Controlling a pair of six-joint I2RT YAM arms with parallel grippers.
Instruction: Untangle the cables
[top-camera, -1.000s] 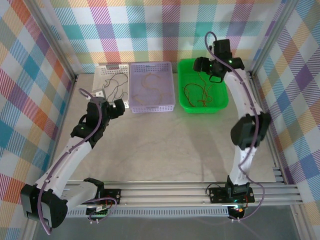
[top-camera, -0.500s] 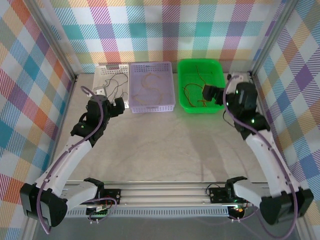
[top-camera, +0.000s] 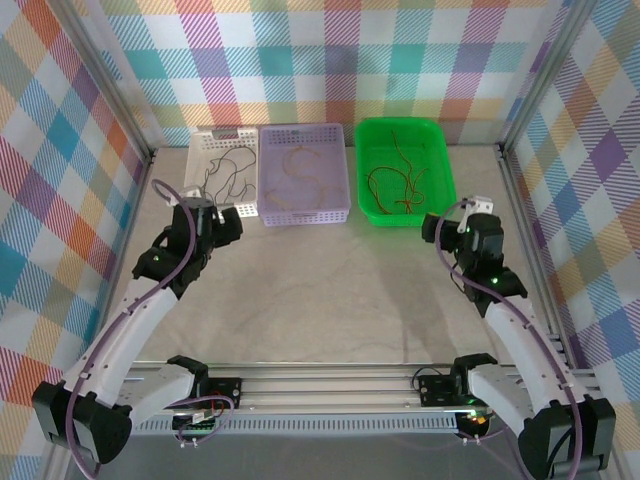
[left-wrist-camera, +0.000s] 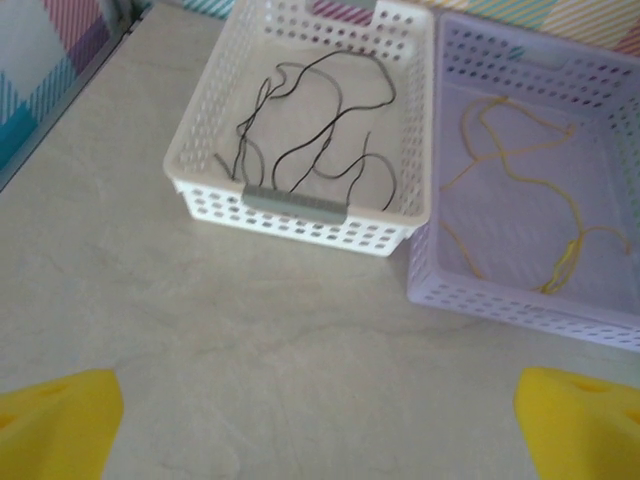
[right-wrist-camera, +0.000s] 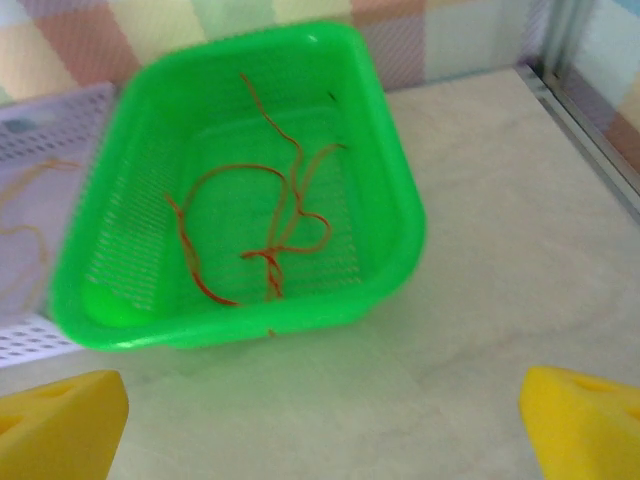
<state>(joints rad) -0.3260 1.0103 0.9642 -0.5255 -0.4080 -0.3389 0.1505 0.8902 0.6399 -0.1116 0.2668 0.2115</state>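
Because the red cables (right-wrist-camera: 265, 235) cross and loop over one another in the middle of the green basket (right-wrist-camera: 395, 200), a pinch there would likely catch several strands at once. A pull could then tighten the snarl or drag the light basket across the tabletop (top-camera: 330, 290). Watch for the same with the black cables (left-wrist-camera: 310, 130) in the white basket (left-wrist-camera: 300, 215) and the yellow cables (left-wrist-camera: 520, 190) in the lilac basket (left-wrist-camera: 520, 310). Such fine wire can slip from the pads or hook in the perforated walls.

Your left arm stretches forward from its base. The left pincer (top-camera: 218, 222) hangs just in front of the white basket, spread wide and empty. Your right arm is folded closer, with the right pincer (top-camera: 440, 228) near the green basket's near right corner. It is likewise spread and holding nothing.
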